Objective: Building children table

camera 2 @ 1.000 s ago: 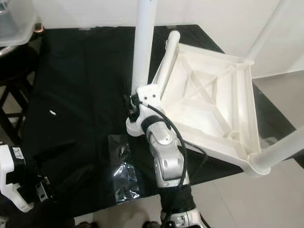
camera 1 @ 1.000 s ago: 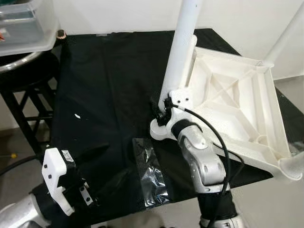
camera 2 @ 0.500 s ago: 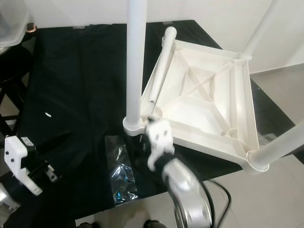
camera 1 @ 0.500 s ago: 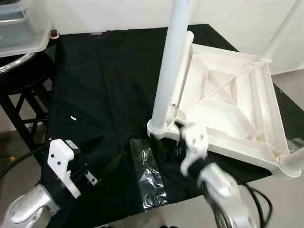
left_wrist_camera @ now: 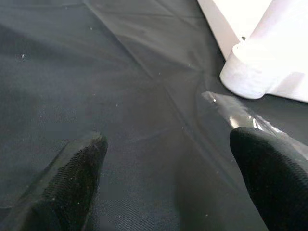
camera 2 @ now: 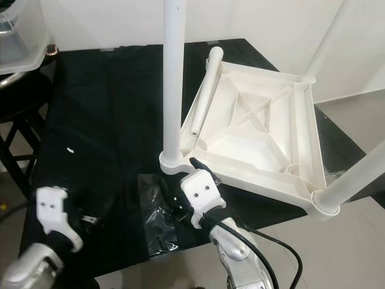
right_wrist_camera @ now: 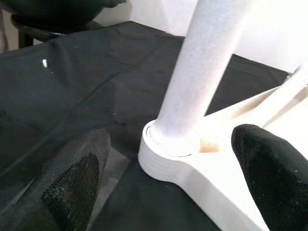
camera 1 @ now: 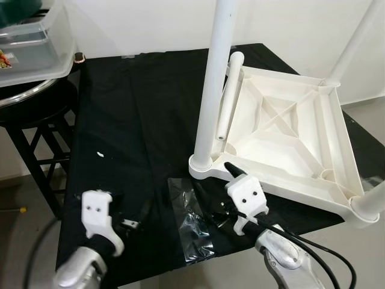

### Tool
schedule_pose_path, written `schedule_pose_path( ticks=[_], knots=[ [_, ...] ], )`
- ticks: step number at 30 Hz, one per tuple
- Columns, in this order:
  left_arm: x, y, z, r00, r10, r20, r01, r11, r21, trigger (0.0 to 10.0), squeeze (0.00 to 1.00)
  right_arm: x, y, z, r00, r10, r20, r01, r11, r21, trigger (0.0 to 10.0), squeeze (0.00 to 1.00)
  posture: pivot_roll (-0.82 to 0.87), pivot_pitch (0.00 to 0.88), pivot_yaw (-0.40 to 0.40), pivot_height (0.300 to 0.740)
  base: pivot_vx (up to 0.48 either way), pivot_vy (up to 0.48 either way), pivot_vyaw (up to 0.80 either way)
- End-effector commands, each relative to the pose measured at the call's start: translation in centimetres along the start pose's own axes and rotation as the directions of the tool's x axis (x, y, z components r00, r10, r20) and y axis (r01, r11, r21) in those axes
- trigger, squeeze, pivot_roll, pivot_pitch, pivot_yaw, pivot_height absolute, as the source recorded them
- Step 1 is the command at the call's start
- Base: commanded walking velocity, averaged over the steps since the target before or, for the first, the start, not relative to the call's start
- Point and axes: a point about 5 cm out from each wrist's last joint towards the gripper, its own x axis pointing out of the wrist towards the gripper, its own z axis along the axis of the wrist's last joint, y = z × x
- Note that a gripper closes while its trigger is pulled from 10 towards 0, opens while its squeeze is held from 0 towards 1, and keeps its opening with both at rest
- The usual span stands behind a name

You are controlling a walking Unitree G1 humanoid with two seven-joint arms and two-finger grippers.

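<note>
The white plastic table top (camera 1: 289, 129) lies upside down on the right half of a work surface draped in black cloth (camera 1: 132, 114), its ribbed underside facing up. One leg (camera 1: 212, 78) stands upright in the near-left corner socket (camera 1: 202, 165), two more rise from the far-right and near-right corners, and a loose leg (camera 1: 227, 96) lies along the left inner edge, leaning toward the empty far-left corner. The right gripper (right_wrist_camera: 166, 159) hovers just in front of the near-left socket with its fingers spread wide, holding nothing; the left gripper (left_wrist_camera: 163, 168) hangs low over the cloth to the near left, also spread and empty. Between them lies a clear plastic bag (camera 1: 194, 226), flat and apparently empty. The parts look like light, stiff, hollow moulded plastic, smooth enough to slip, so the loose leg is best taken around its middle with a firm squeeze. The top is likely best steadied at a corner socket or rim. A black stool (camera 1: 33, 108) carrying a clear bin (camera 1: 36, 45) stands far left.
</note>
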Motion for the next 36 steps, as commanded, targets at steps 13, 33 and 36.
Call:
schedule_pose_path(
  ticks=[13,33,36],
  knots=[
    [2.6,-0.3,0.5,0.995,0.022,0.096,-0.034,0.992,0.123,10.0,0.00,1.2,-1.0,-1.5,0.998,0.048,0.045,-0.054,0.987,0.154,10.0,0.00,-0.03,0.000,-0.038,0.740,0.000,-0.418,0.00],
    [2.3,1.4,-0.7,0.991,0.100,0.093,-0.112,0.984,0.139,10.0,0.00,0.8,2.4,-2.4,0.875,0.469,0.116,-0.481,0.819,0.312,10.0,0.00,-0.02,0.000,-0.008,0.740,0.000,-0.466,0.00],
    [2.3,1.3,-0.7,0.991,0.099,0.092,-0.111,0.984,0.138,10.0,0.00,0.7,2.4,-2.5,0.869,0.482,0.115,-0.492,0.812,0.315,10.0,0.00,-0.02,0.000,-0.008,0.740,0.000,-0.480,0.00]
  ],
)
